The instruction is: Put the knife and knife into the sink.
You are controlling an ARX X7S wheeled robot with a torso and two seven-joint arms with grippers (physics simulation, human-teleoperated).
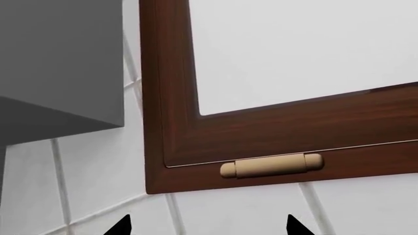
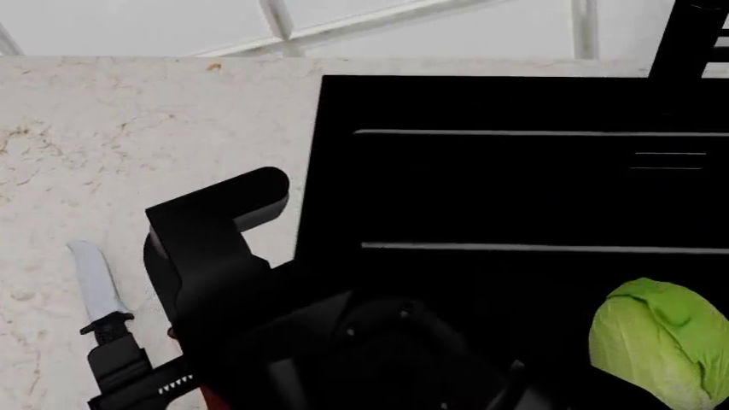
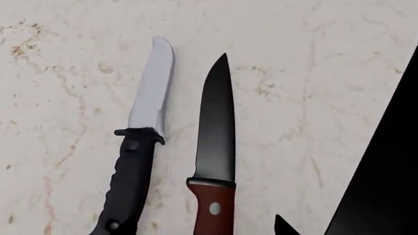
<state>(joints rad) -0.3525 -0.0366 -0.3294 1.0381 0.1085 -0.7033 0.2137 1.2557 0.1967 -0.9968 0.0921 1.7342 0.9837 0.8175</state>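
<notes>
Red-handled knife (image 3: 214,147) | lies lengthwise under my right tool (image 3: 282,226), beside silver knife (image 3: 140,147) | sink (image 2: 513,188) adjacent | jaw state: cannot tell (either tool)

Two knives: one silver-bladed knife (image 3: 140,147), one black-bladed knife (image 3: 214,161); one sink (image 2: 513,188); one cabbage (image 2: 667,337) at four o'clock.

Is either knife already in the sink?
No. In the right wrist view the silver-bladed knife and the black-bladed knife both lie side by side on the marble counter, outside the black sink.
</notes>
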